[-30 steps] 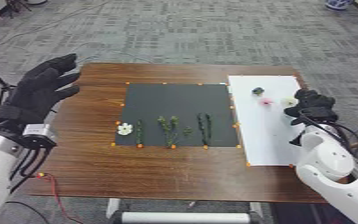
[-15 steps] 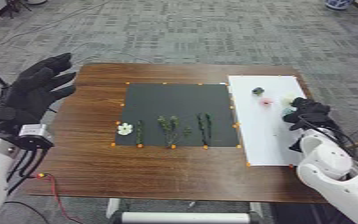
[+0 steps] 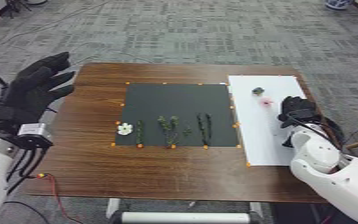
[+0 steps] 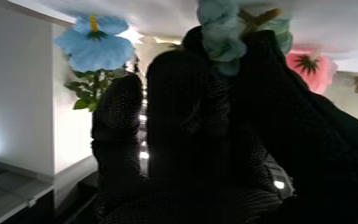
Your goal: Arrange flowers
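Now, picking looks underway: right hand (image 3: 298,107) at two o'clock on the sheet (image 3: 266,140), fingers and thumb pinching the teal flower (image 4: 218,25); next, a steady lift toward the mat (image 3: 162,100), nine o'clock.

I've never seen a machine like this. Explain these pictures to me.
This is a robot with two white arms and black-gloved hands. The head view looks down from its head at a wooden table. The left hand is open at the table's left side. The right hand is over a white sheet, near a blue flower and a pink flower. A dark mat holds a white flower and green stems. The right wrist view, from the right arm's camera, shows a pale blue-green flower pinched in its fingers.
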`<state>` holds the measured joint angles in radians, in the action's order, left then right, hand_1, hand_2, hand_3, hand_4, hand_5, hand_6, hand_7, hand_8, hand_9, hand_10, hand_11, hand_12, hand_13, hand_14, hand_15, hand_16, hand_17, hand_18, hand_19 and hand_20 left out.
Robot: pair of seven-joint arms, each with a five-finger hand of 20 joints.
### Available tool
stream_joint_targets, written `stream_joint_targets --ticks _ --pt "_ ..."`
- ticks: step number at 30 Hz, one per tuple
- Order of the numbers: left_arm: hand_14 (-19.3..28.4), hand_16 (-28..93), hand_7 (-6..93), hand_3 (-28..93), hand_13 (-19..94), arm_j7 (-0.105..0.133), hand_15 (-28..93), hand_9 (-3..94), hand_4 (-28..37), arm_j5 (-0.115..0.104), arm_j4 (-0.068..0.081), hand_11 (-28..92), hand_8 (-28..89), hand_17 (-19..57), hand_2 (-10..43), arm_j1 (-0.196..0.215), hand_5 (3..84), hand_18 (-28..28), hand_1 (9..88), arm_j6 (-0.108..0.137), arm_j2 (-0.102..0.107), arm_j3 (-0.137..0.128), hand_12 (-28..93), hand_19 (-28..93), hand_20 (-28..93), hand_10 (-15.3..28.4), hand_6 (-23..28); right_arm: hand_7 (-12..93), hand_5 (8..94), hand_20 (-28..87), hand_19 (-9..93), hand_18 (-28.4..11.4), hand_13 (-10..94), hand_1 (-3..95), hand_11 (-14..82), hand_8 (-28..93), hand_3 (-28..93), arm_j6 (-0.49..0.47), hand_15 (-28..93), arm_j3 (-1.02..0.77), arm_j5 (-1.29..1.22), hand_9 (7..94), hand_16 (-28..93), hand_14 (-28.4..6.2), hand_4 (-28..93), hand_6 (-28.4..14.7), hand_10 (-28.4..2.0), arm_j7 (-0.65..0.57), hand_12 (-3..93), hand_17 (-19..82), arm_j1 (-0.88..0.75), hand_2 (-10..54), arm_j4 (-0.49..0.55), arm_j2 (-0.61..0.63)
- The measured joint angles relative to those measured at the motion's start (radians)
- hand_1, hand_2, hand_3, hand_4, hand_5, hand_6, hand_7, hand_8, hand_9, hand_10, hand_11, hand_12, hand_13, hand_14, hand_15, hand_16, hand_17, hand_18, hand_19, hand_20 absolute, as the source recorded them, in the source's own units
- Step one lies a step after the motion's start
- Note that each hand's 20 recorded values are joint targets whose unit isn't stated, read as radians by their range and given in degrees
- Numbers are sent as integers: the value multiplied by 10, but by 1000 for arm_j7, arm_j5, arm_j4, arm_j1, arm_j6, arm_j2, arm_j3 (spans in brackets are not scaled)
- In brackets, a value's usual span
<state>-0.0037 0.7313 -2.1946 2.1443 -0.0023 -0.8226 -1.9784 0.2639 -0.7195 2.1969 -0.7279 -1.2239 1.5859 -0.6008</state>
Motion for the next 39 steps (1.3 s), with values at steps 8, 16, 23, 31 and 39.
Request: stream_joint_targets --ticks 8,16,23,31,39 --pt "122 -27 203 708 56 0 377 154 -255 0 -3 132 -90 -144 -37 8 233 203 251 0 4 -20 205 393 103 89 17 460 756 506 786 -190 780 488 214 -21 887 138 532 107 14 859 450 11 -215 24 -47 4 510 339 48 -95 75 30" --pt "120 -25 193 703 55 0 365 153 -253 0 5 122 -84 -144 -35 -20 230 203 249 -2 26 10 208 391 103 87 16 465 755 517 783 -189 770 491 224 -25 888 299 552 386 12 854 444 7 -220 22 -50 105 510 337 320 -95 112 -17" --pt "113 -14 170 699 41 -5 338 145 -251 -1 23 94 -72 -141 -30 -74 228 197 249 -3 57 39 222 383 103 85 17 469 753 522 782 -186 763 493 227 -33 889 330 562 653 -41 851 444 0 -228 22 -51 151 506 333 588 -95 -27 -231" --pt "112 19 154 696 51 3 282 151 -242 -1 44 53 -58 -131 -29 -158 231 188 256 0 88 92 252 366 108 85 20 473 751 524 781 -185 757 497 230 -43 889 353 574 917 -113 848 436 -1 -240 24 -49 163 500 330 780 -95 -143 -480" --pt "113 42 175 702 54 28 257 162 -245 0 57 58 -69 -134 -32 -210 245 188 257 25 111 150 261 355 115 90 26 486 743 525 779 -182 756 498 230 -50 886 353 583 1012 -148 850 432 -2 -253 31 -39 185 490 330 843 -95 -245 -666"
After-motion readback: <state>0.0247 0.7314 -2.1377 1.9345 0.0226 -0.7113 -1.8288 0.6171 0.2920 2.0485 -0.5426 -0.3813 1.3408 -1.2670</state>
